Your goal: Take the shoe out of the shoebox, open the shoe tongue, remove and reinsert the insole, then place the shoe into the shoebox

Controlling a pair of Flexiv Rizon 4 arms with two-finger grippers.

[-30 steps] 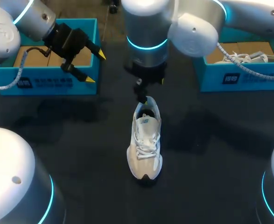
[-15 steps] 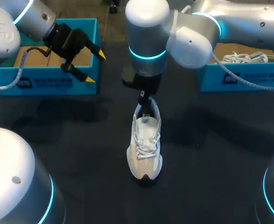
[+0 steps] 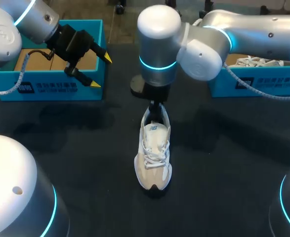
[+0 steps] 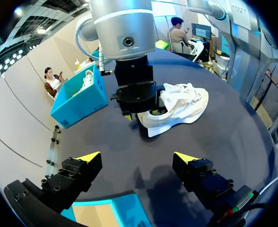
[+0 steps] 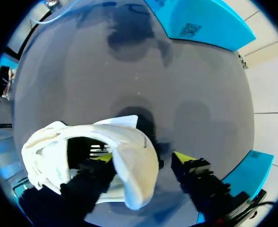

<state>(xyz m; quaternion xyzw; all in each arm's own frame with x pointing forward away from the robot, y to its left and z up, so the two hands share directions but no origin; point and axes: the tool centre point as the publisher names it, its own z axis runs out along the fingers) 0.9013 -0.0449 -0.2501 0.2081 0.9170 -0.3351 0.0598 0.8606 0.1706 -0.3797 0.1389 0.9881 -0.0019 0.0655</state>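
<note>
Right gripper (image 5: pixel 143 160): fingers spread, not closed on anything. 1 yellow tip is seen down inside the ankle opening of the shoe (image 5: pixel 44 156), the other outside the heel, with the padded heel wall standing between them. A gap is seen between the outer finger and the heel, so no grip from 2 sides is recorded. In the head view this gripper (image 3: pixel 155 105) hangs straight down from its wrist onto the heel end of the shoe (image 3: pixel 153 158), the right arm having reached in past the middle of the table (image 3: pixel 85 148). The shoe, white and pale beige with white laces, stands upright on its sole on the dark table, heel toward the far side, toe toward the robot, between the 2 boxes and touching neither. Left gripper (image 3: pixel 101 71): fingers wide apart, nothing between them. It is held above the near wall of the left shoebox (image 3: pixel 51 90), a blue box whose brown cardboard floor is visible. In the left wrist view the same gripper (image 4: pixel 137 158) is seen with the top edge of that box (image 4: pixel 111 212) beneath it, and with the shoe (image 4: pixel 181 106) and the right arm's wrist well ahead of it. The right shoebox (image 3: pixel 253 85), also blue, stands at the far right of the table with a 2nd white shoe (image 3: pixel 253 61) lying in it. It is seen also in the left wrist view (image 4: pixel 79 99), beyond the right arm.
</note>
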